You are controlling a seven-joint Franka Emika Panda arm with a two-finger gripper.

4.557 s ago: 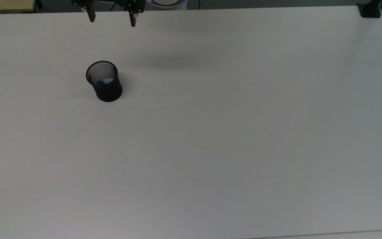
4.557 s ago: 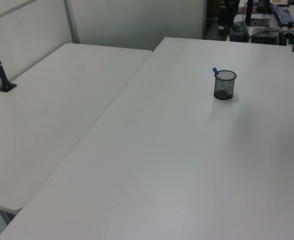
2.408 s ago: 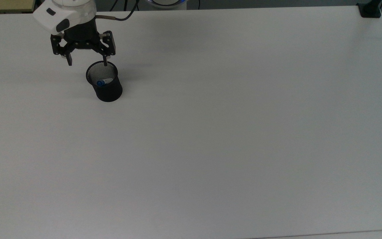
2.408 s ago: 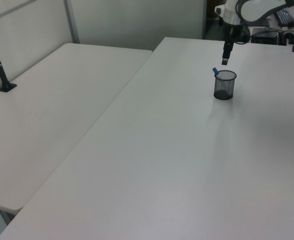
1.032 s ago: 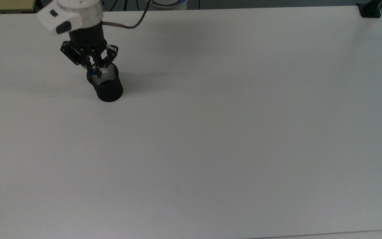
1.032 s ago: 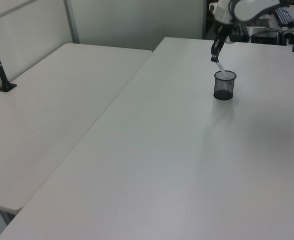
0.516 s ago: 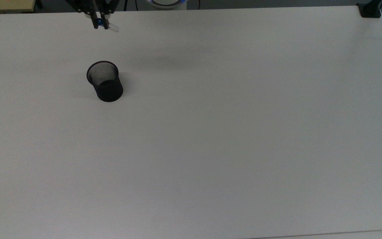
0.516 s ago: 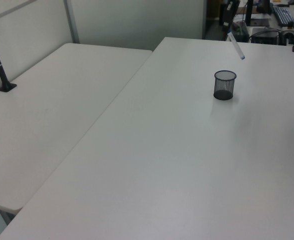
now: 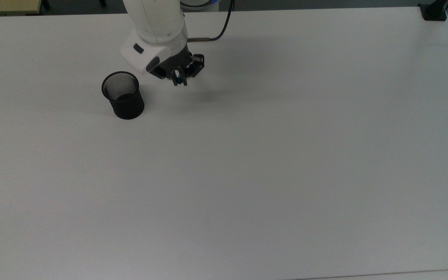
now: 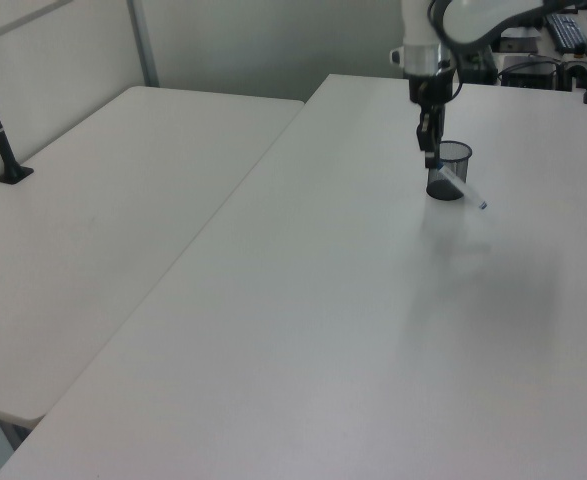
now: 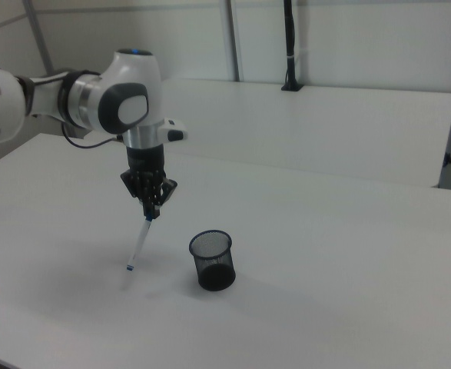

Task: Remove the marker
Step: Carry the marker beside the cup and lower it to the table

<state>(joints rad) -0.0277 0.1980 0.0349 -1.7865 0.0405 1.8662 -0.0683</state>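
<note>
So the marker is out of the mesh cup now. A second ago the gripper was pinching the blue cap right at the cup's rim, then it went up high with the pen dangling, and now it has swung sideways and dropped low over open desk. In the top view the cup sits off to the left of the gripper, well apart, and you can see straight down into the mesh, nothing in there.

The gripper is closed tight on the marker's blue cap end. The white barrel hangs below it at a slant, and the blue bottom tip sits at or just above the desk surface; I can't tell if it's actually touching. In the left view the marker slants down past the front of the cup from the gripper, but that's just the angle, the right view shows them clearly separate.

I'd say the removal itself is basically done. What's left is probably laying the pen down and letting go, and since it's tilted it may roll a bit once released.
</note>
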